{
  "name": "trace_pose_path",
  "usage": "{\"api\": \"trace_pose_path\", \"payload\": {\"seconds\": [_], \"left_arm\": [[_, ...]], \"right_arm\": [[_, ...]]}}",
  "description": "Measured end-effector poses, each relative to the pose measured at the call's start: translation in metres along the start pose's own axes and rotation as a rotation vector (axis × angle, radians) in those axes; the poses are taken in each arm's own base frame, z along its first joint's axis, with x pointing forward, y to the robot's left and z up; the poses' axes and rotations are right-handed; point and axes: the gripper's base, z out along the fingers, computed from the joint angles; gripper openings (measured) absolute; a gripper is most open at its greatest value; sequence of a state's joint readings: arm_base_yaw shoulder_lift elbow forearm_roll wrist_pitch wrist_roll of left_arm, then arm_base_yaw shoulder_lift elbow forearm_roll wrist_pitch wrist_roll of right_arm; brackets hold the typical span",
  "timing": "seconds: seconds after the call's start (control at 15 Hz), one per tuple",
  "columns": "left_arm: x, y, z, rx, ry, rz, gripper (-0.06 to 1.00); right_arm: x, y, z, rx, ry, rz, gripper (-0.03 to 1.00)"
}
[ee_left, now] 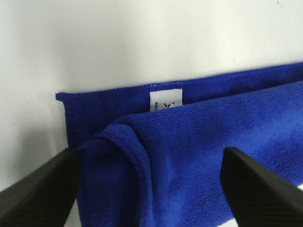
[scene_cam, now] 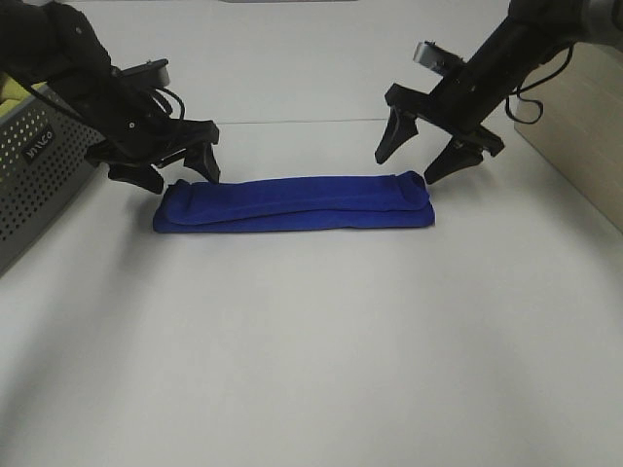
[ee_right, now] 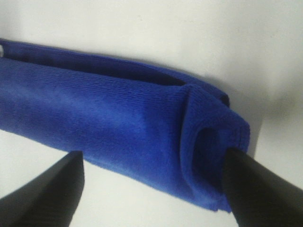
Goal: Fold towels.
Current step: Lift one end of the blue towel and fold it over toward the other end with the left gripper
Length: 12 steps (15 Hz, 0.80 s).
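The royal-blue towel lies on the white table as a long narrow folded strip, running left to right. My left gripper is open and empty just above its left end. My right gripper is open and empty just above its right end. In the left wrist view the towel shows a folded layer over a flat layer, with a small white tag at the edge. In the right wrist view the towel shows its rolled right end between the open fingers.
A grey perforated basket stands at the left edge with a yellow-green cloth in it. A tan cardboard box stands at the right edge. The white table stretches in front of the towel.
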State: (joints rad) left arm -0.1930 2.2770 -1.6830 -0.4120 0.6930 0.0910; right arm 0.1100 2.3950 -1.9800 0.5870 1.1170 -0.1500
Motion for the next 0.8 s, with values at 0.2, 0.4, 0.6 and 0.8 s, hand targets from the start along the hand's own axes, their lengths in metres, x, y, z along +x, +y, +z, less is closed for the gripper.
{"api": "trace_pose_path", "payload": {"seconds": [0.2, 0.4, 0.6, 0.8], "left_arm": [[0.001, 0.009, -0.004, -0.041, 0.029, -0.021, 0.78], [0.003, 0.016, 0.004, -0.054, 0.046, -0.037, 0.78], [0.007, 0.017, 0.020, -0.013, 0.054, -0.057, 0.78], [0.007, 0.016, 0.026, 0.013, 0.042, -0.049, 0.74]], "right_arm": [[0.001, 0.015, -0.037, 0.061, -0.032, -0.052, 0.77], [0.004, 0.013, -0.040, 0.102, -0.008, -0.070, 0.77], [0.003, 0.013, -0.040, 0.106, -0.009, -0.069, 0.77], [0.003, 0.012, -0.040, 0.110, -0.014, -0.071, 0.77]]}}
